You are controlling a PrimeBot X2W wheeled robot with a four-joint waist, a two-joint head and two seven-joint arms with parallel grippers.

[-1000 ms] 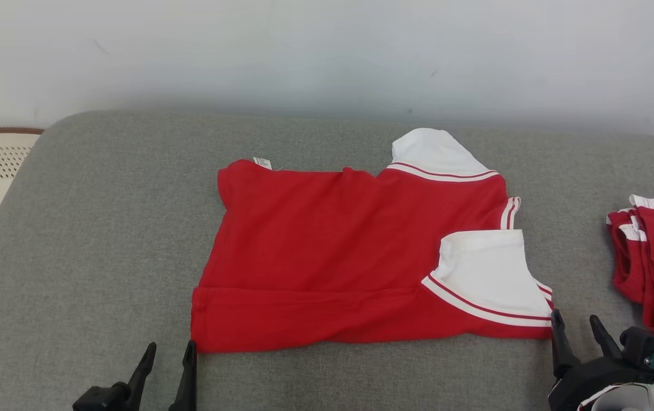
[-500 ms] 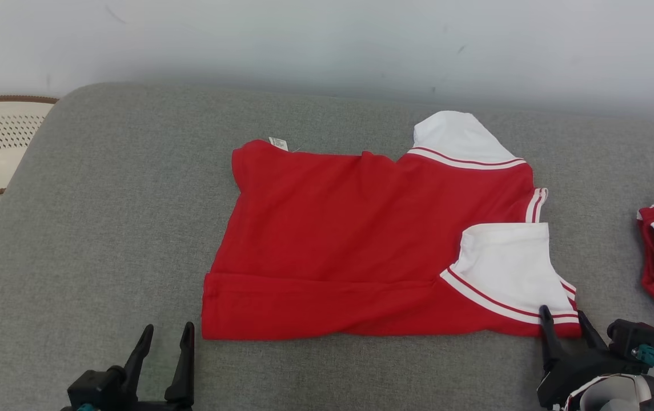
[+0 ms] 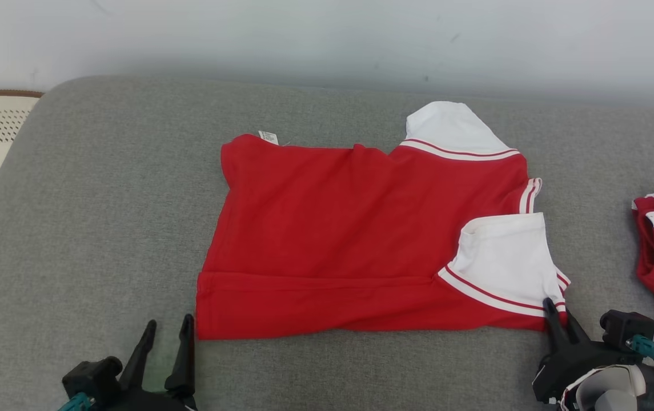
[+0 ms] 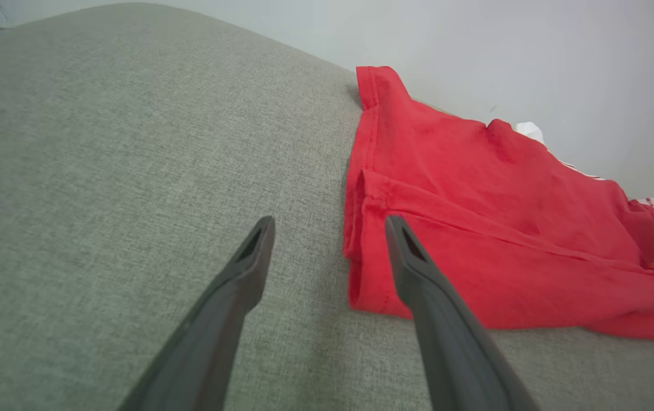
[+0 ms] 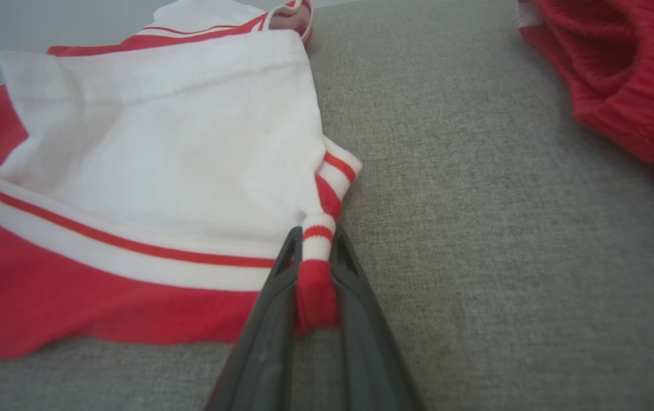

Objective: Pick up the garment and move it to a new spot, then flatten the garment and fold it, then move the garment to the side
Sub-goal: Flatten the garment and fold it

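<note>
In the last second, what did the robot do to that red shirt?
The right gripper closed its fingers on the near right corner of the shirt; a second ago they stood apart beside it. The left gripper stays open by the near left corner, holding nothing. The shirt lies flat as before.

Head view: mounted high, faces forward and down across the grey padded surface (image 3: 75, 228) to the wall (image 3: 327, 34). Far enough to frame the whole red garment (image 3: 332, 228); left pincer (image 3: 169, 322) and right pincer (image 3: 556, 311) sit at the bottom edge.
Left wrist view: low, close over the surface, faces along its fingers at the garment's near left corner.
Right wrist view: lowest and nearest, right at the striped near right corner.
Shared by all three: the garment's near hem.
</note>
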